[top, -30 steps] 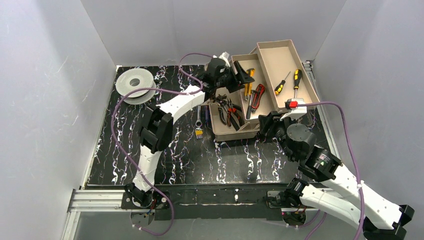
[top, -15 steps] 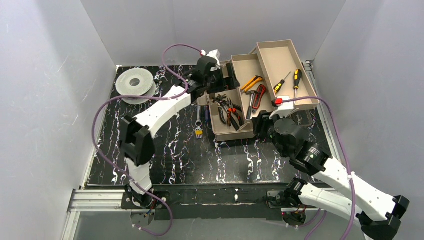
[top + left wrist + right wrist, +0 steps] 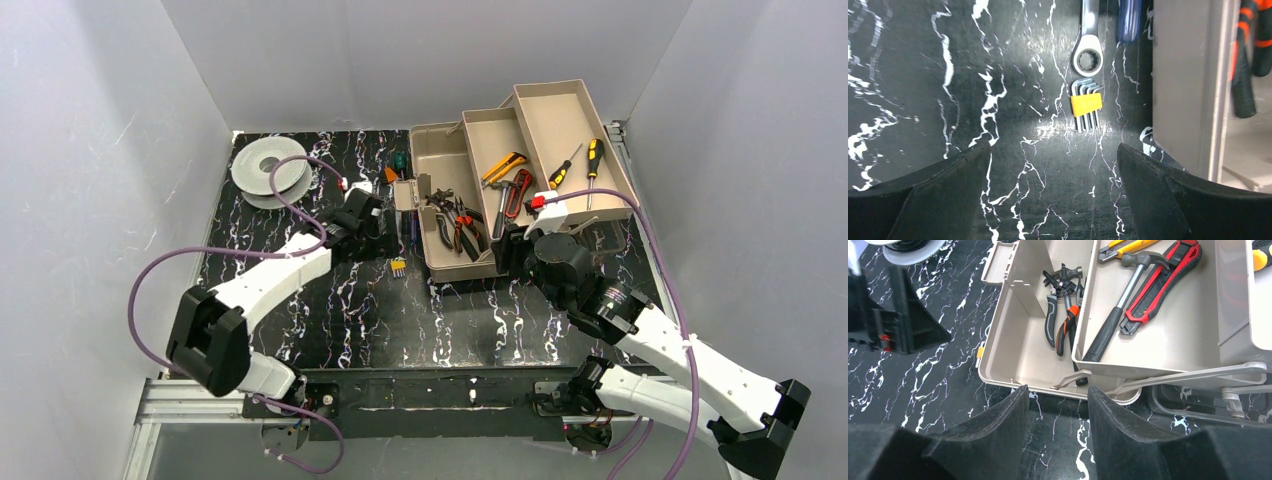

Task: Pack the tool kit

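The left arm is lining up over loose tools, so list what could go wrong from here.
1. The flat silver ring wrench and the yellow-clipped set of metal hex keys lie end to end, nearly touching; the open left hand might drag both.
2. Both lie close to the tan plastic toolbox's wall; a wide finger may strike it.
3. The right hand hovers at the toolbox's front edge, near its silver tray links; a careless move could shove the box.

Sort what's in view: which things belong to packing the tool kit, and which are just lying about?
Belong to the job: toolbox, wrench, hex keys, blue-handled screwdriver, pliers, hammer, red utility knife.

Just lying about: grey-white spool.
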Robot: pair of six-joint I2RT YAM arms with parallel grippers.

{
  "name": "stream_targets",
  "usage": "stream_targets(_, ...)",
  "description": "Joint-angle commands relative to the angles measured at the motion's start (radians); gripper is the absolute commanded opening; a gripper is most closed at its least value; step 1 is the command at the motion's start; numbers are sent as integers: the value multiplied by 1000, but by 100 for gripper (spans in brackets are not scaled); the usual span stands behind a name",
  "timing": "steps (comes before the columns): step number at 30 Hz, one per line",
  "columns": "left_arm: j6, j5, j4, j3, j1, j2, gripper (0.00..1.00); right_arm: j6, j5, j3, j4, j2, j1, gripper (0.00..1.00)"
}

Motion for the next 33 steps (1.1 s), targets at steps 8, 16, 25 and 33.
stream_targets(8,-79,-38,-8,20,-103,218,100,3,2,33,31,-25,-3,54)
stream_targets(16,-136,-159,39,21,-123,309,97,-2,3,33,18,-45,-3,54)
stream_targets(25,-145,-173,105,44,-122,372,85,-12,6,40,12,-47,-3,54)
stream_targets(33,-156,-186,117,46,-123,388,82,-16,4,47,11,-34,-3,54)
